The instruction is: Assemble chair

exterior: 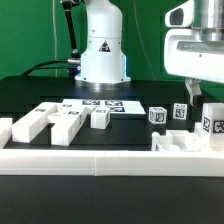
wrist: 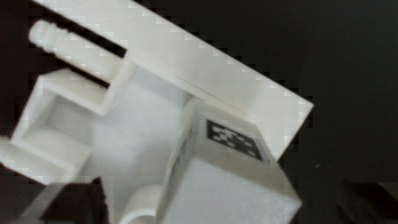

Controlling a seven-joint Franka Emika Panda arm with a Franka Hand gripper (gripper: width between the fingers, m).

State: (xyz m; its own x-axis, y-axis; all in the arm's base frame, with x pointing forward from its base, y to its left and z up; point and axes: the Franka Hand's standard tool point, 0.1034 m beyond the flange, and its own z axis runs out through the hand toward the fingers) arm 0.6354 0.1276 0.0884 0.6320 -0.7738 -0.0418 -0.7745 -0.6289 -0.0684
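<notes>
Your black counter (exterior: 30,90) takes up most of the scene. The arm's white base (exterior: 100,50) stands at its far edge, and a long low white rail (exterior: 90,157) runs along the near edge. Just in front of the base you have the marker board (exterior: 100,103) lying flat. The chair is in loose pieces. Three blocky white pieces (exterior: 65,124) lie side by side toward the exterior view's left, between the marker board and the rail. A stepped white piece (exterior: 178,143) sits against the rail toward the exterior view's right, with a tagged post (exterior: 212,128) upright just beside it. The claw (exterior: 196,98) hangs over this right-hand group, and it is wide open and not holding anything. The wrist view is filled by a blurred white block (wrist: 160,110) with pegs and a square tag (wrist: 235,140). Two small tagged cubes (exterior: 158,115) stand near the stepped white piece, toward the middle.
</notes>
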